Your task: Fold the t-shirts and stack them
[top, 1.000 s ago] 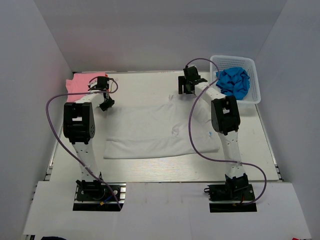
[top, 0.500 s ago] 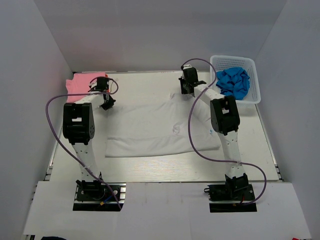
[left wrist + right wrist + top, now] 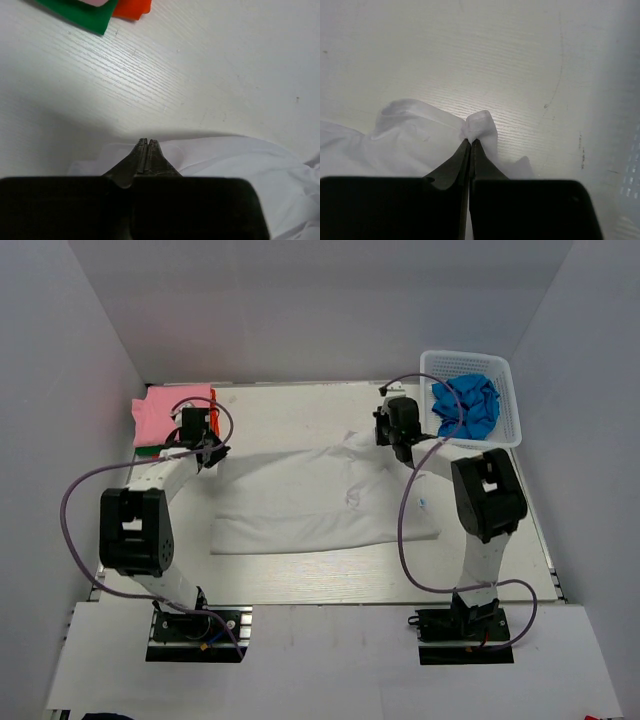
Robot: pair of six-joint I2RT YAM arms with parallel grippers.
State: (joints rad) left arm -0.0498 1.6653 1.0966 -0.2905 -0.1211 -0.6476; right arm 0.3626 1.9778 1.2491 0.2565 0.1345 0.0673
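1. At the upper right of the top view we see a white mesh basket (image 3: 497, 444) on the counter (image 3: 290, 415), with a crumpled blue t-shirt (image 3: 466, 405) inside it.
2. At the upper left a pink t-shirt (image 3: 165, 412) lies flat. The left wrist view shows a green t-shirt (image 3: 80, 12) and an orange-red t-shirt (image 3: 132, 7) at the top edge of its frame, well apart from the fingers.
3. Purple cables (image 3: 80, 490) loop from both arms. The right arm's cable hangs over the right part of the white t-shirt (image 3: 320, 505).
4. We find a small bluish mark (image 3: 420, 504) near the right edge of that shirt, too small to read.
5. The white t-shirt lies spread across the middle of the counter, its lower edge flat and its upper edge pulled up toward both arms.
6. The left end effector (image 3: 208, 452) is at the shirt's upper left corner. Its jaws are pressed together, with white cloth spreading out from under the tips, so we take it to have hold of the shirt.
7. The right end effector (image 3: 470, 142) is at the upper right corner, just beside the basket. Its jaws are closed on a small bunched fold of the white cloth.
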